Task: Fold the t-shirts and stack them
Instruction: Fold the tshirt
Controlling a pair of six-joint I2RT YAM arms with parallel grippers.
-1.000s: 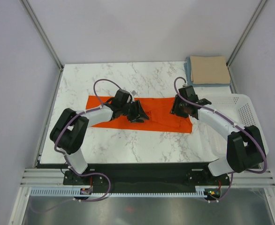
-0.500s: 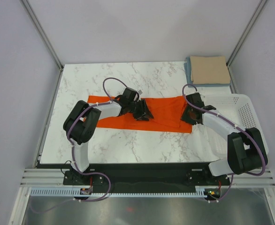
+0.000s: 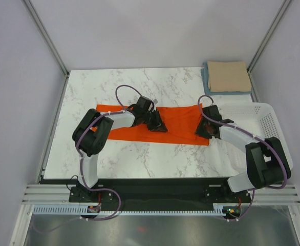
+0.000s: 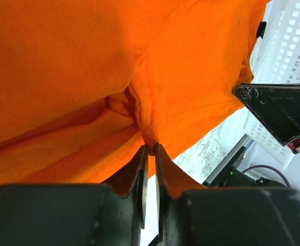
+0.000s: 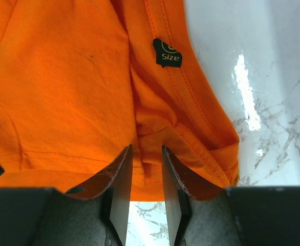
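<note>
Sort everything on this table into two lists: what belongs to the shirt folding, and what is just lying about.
Belongs to the job:
- orange t-shirt, spread out in the middle
- tan t-shirt, folded, in the far right corner
- light blue t-shirt, folded, beneath the tan one

Just lying about:
- white perforated basket, at the right edge

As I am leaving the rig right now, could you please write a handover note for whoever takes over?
Left claw: pinched shut on a fold of the orange t-shirt.
Right claw: jaws straddle its right edge; grip unclear.
Orange lies mid-table as a strip, not fully folded.
Done: tan t-shirt folded atop light blue t-shirt, far right corner.
Left: finish folding orange, stack it.
</note>
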